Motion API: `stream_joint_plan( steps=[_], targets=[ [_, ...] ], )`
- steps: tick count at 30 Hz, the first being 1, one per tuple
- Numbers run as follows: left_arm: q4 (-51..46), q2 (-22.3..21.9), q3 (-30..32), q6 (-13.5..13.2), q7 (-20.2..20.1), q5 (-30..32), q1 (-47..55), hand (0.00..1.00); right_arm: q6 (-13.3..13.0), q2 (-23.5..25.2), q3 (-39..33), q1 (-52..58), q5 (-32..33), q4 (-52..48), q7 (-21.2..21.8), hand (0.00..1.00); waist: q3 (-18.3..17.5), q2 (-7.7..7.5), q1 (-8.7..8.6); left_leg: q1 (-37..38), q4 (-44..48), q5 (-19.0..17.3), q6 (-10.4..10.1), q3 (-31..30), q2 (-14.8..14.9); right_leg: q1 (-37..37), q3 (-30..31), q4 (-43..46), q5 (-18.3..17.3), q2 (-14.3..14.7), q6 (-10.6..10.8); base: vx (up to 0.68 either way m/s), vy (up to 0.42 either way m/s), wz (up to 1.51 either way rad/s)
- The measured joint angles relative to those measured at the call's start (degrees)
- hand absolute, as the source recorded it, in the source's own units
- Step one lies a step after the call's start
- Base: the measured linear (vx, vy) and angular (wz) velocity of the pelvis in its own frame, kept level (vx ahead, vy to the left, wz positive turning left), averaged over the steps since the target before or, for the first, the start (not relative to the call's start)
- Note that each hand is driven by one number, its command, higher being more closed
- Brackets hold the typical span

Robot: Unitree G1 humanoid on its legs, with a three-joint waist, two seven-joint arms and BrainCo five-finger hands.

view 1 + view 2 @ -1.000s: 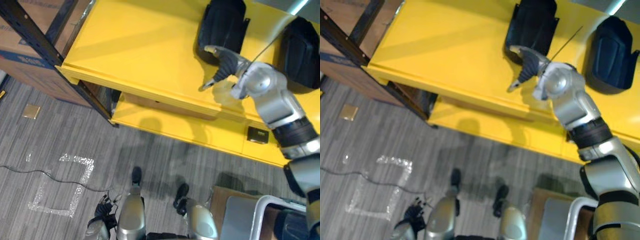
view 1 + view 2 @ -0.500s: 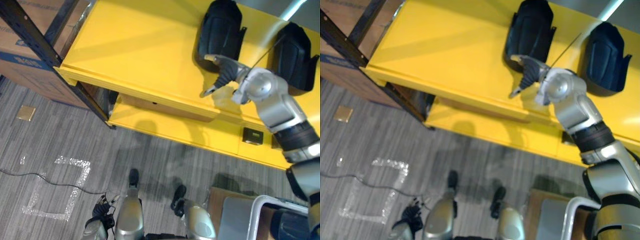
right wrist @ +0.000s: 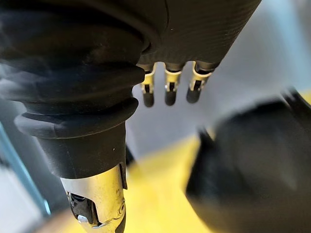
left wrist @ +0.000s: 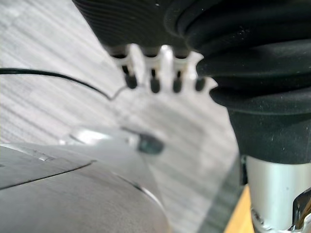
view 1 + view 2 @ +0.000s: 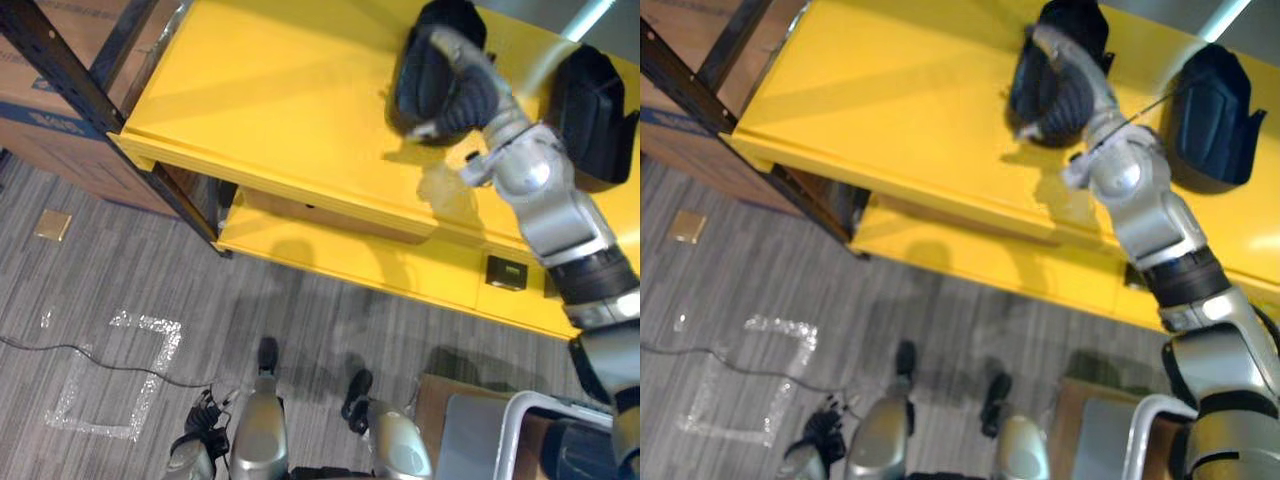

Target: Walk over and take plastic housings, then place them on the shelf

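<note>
Housing point(image 5: 412, 75) on yellow shelf point(image 5: 260, 90), another point(image 5: 590, 110) beside | right hand point(image 5: 462, 95) over it, fingers straight, seemingly not gripping | left hand point(image 4: 160, 73) idle, fingers loose | probably light, stiff, slick: take by rim

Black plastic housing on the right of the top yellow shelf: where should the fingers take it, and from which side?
Across its narrow width, thumb on one long wall, fingers on the other, coming from above, I'd judge. The black plastic housing lies flat on the yellow shelf board, long sides free, clear of the second black housing, over which the right hand hovers.
</note>
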Motion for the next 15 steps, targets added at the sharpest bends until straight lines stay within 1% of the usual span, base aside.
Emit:
stream_joint_plan(
  steps=[2, 4, 7, 8, 11, 12, 13, 14, 15],
  targets=[
    [0.04, -0.01, 0.00, -0.39, -0.16, 0.05, 0.00, 0.00, -1.65, 0.75, -0.84, 0.00, -0.05, -0.96, -3.52, 0.00, 0.00, 0.00, -0.07, 0.04, 0.00, -0.01, 0.01, 0.00, -0.03, 0.08, 0.00, -0.08, 0.02, -0.01, 0.03, 0.00, 0.000, 0.00],
    [0.14, -0.01, -0.01, -0.71, -0.61, 1.41, 0.00, 0.00, -3.58, 2.26, -2.99, 0.16, -0.04, -2.69, -8.31, 0.00, 0.00, 0.00, -0.13, 0.06, 0.00, -0.01, 0.02, 0.00, -0.08, 0.16, 0.02, -0.19, 0.07, -0.04, 0.10, 0.00, 0.000, 0.00],
    [0.59, -0.05, -0.09, -1.29, -1.23, 2.22, -0.01, 0.00, -4.24, 4.10, -6.56, 1.11, 0.04, -5.37, -12.36, 0.00, -0.01, 0.01, -0.26, 0.19, 0.00, -0.05, 0.07, 0.10, -0.12, 0.34, 0.14, -0.46, 0.19, -0.03, 0.21, 0.00, 0.000, 0.00],
    [0.70, -0.05, -0.13, -1.49, -1.29, 2.22, -0.01, 0.00, -4.26, 4.47, -7.52, 1.56, 0.15, -6.05, -13.00, 0.00, -0.01, 0.02, -0.33, 0.23, 0.00, -0.05, 0.08, 0.16, -0.12, 0.39, 0.19, -0.57, 0.27, -0.01, 0.23, 0.01, -0.002, -0.03],
    [2.16, -0.07, -0.31, -1.99, -1.29, 2.22, 0.01, 0.00, -4.62, 6.72, -14.15, 7.02, 3.73, -10.17, -15.90, 0.00, -0.44, -0.15, -0.70, 1.23, -0.01, -0.40, 0.15, 1.10, 0.04, 1.83, 0.85, -2.89, 1.48, 0.84, 0.27, 0.03, -0.008, -0.15],
    [2.96, -0.07, -0.31, -2.00, -1.25, 2.23, 0.29, 0.00, -4.70, 8.18, -17.70, 11.05, 5.51, -11.81, -16.69, 0.00, -1.97, -0.31, -1.01, 1.24, -0.03, -0.73, 0.16, 1.75, 0.12, 1.98, 1.44, -4.13, 2.03, 0.96, 0.44, 0.03, 0.015, -0.22],
    [3.42, -0.09, -0.33, -2.04, -1.24, 2.27, 0.43, 0.00, -4.87, 8.90, -19.39, 13.20, 6.49, -12.49, -17.05, 0.00, -2.88, -0.37, -1.35, 1.24, -0.04, -0.88, 0.21, 2.00, 0.11, 2.10, 1.59, -4.80, 2.33, 1.06, 0.48, 0.06, 0.011, -0.25],
    [4.22, -0.18, -0.46, -2.26, -1.23, 2.34, 0.99, 0.00, -5.01, 10.45, -22.85, 18.06, 7.79, -14.10, -17.96, 0.00, -5.03, -0.39, -2.21, 1.26, -0.08, -1.20, 0.22, 2.69, 0.03, 2.22, 2.10, -5.93, 2.93, 1.33, 0.62, 0.08, 0.006, -0.36],
    [4.45, -0.61, -0.45, -2.35, -1.04, 2.53, 2.01, 0.00, -5.91, 12.14, -25.56, 22.67, 8.69, -15.00, -18.59, 0.00, -7.06, -0.45, -2.97, 1.74, -0.09, -1.72, 0.23, 4.00, 0.06, 2.32, 3.41, -7.20, 3.61, 1.57, 0.68, 0.09, 0.005, -0.45]
  ],
)
